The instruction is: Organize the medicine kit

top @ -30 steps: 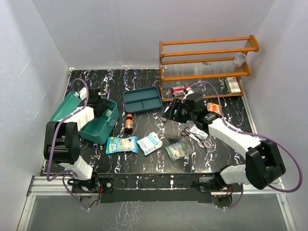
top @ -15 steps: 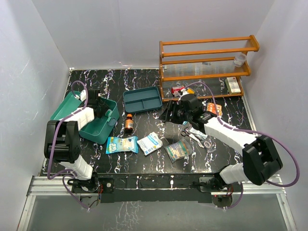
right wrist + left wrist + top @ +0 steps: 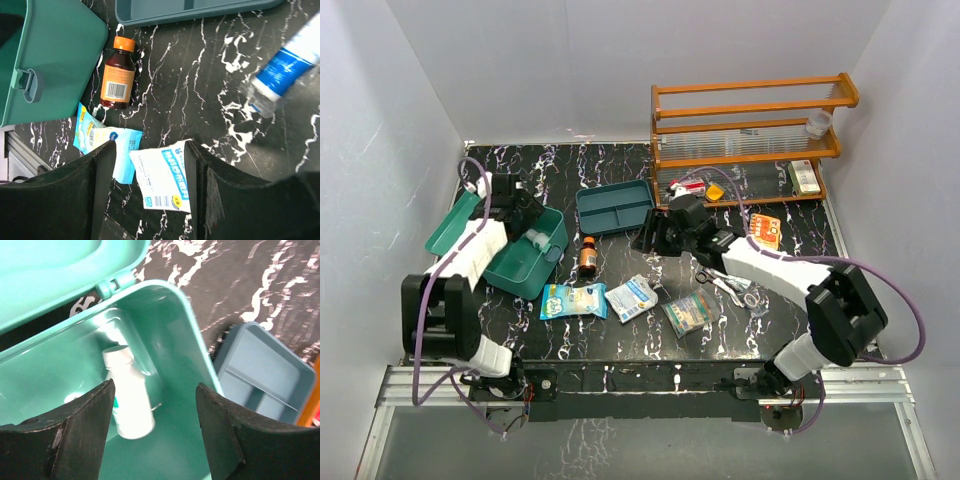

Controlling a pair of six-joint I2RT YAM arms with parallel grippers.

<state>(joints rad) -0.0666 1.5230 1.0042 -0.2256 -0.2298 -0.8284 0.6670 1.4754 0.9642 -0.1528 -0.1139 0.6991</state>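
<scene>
- Up close, the left gripper [image 3: 154, 390] stands wide with nothing between its fingers, poised over the open medicine kit [image 3: 195, 335].
- Directly below it, a white bottle [image 3: 127, 395] lies on its side on the kit's floor, apart from both fingers.
- The kit's hinged lid [image 3: 50, 270] is thrown back, away from the box.
- From the top view, the medicine kit [image 3: 520, 268] sits at the left side of the black marbled surface [image 3: 620, 170], with its lid [image 3: 455, 222] propped open on the far left.
- The right gripper [image 3: 148, 147] is also spread wide and holds nothing, hanging over the middle of the surface.
- Beneath it lie a white packet with blue print [image 3: 162, 175] and a light blue pouch [image 3: 87, 132], touching or overlapping at their edges.
- Just beyond them, a brown bottle with an orange cap [image 3: 117, 75] lies flat beside the kit's outer wall.
- A shallow blue-teal divided tray [image 3: 616, 208] rests farther back, between the kit and the orange wooden rack [image 3: 750, 110].
- A blurred clear item with a blue label [image 3: 285, 70] lies to the right of the gripper; what it is cannot be told.
</scene>
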